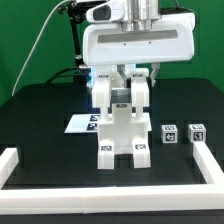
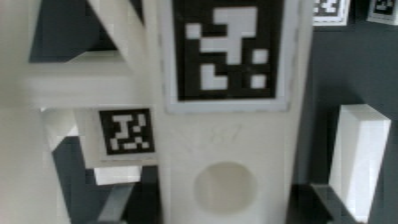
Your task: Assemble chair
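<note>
Working on the white chair (image 1: 122, 128), only partly built, upright near the middle of the black surface (image 1: 45, 150), just beside the marker board (image 1: 78, 122) on the exterior view's left. Probably not complete: two loose cubes (image 1: 168, 133) lying apart on the exterior view's right. From the wrist view, a close look at a tall chair panel (image 2: 222, 150) with a large tag (image 2: 226, 50) and a round hole (image 2: 228, 185) below the tag.

For doing this step well: keep the part straight, line up carefully before pressing, push slowly, avoid tipping the whole structure.

End effector (image 1: 122, 80) directly over the chair, low at its upper bars. The jaws stand partly open, most likely holding a part, not only touching.
</note>
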`<state>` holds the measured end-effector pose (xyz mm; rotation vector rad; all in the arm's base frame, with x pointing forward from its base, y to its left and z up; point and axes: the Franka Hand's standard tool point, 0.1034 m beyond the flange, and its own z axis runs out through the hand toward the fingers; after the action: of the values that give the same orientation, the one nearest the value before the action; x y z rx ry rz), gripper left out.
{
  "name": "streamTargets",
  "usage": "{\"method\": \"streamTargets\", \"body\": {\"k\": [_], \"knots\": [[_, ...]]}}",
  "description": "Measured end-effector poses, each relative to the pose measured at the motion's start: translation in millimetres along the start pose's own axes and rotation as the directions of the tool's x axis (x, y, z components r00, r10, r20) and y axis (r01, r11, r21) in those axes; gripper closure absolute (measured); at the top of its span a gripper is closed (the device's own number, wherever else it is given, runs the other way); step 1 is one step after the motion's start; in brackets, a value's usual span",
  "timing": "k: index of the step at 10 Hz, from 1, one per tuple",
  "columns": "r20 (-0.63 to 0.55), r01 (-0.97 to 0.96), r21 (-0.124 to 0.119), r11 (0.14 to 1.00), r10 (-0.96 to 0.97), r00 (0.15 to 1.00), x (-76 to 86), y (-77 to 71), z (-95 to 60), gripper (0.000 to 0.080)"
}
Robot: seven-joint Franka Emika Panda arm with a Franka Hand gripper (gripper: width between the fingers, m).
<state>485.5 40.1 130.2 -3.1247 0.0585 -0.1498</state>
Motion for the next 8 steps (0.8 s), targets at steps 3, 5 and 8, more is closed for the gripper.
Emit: {"method": "streamTargets", "body": {"k": [3,5,8], "knots": [[-0.04,0.005,-0.004,1.0,-0.005,0.999,6.5,-0.1,6.8,0.0514],[-0.035,0.005,-0.008,1.0,-0.005,0.999,5.4,0.5,14.6,0.0514],[-0.032,0.005,-0.009,1.0,-0.005,0.999,4.8,0.5,15.7,0.0514]]}}
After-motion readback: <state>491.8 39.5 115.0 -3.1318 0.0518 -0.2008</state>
